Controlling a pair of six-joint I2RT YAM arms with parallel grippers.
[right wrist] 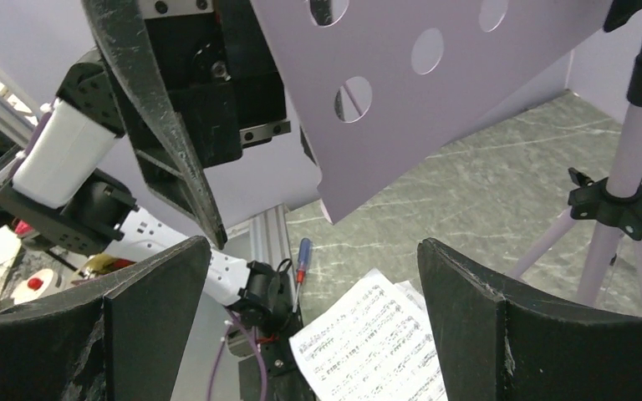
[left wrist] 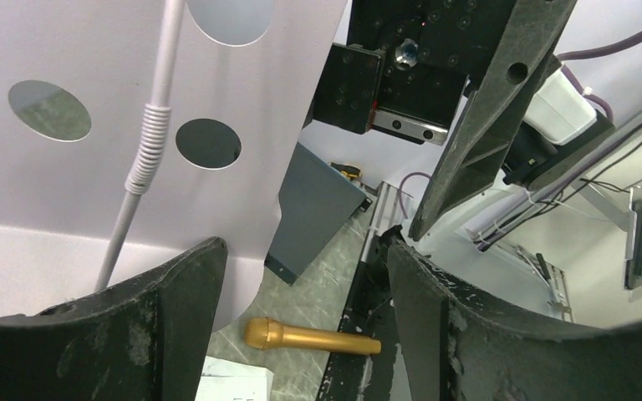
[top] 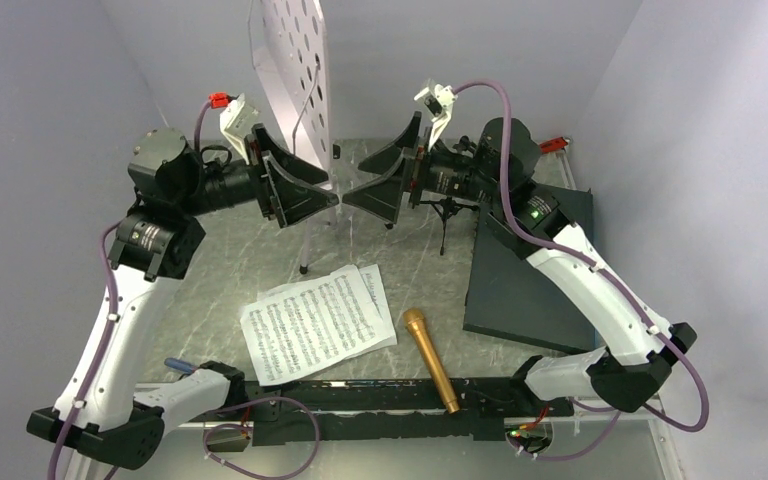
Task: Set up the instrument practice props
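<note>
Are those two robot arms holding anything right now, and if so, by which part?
Nothing is held. The left gripper and right gripper both have their fingers spread open beside the perforated desk of the lilac music stand, closed on nothing.

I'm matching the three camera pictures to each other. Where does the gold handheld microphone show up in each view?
Top external: the gold handheld microphone lies at lower centre, just right of the white printed music sheets.
Left wrist: at bottom centre, lying flat.
Right wrist: not in it.
Shared landmark: the pale lilac perforated music-stand desk.
</note>
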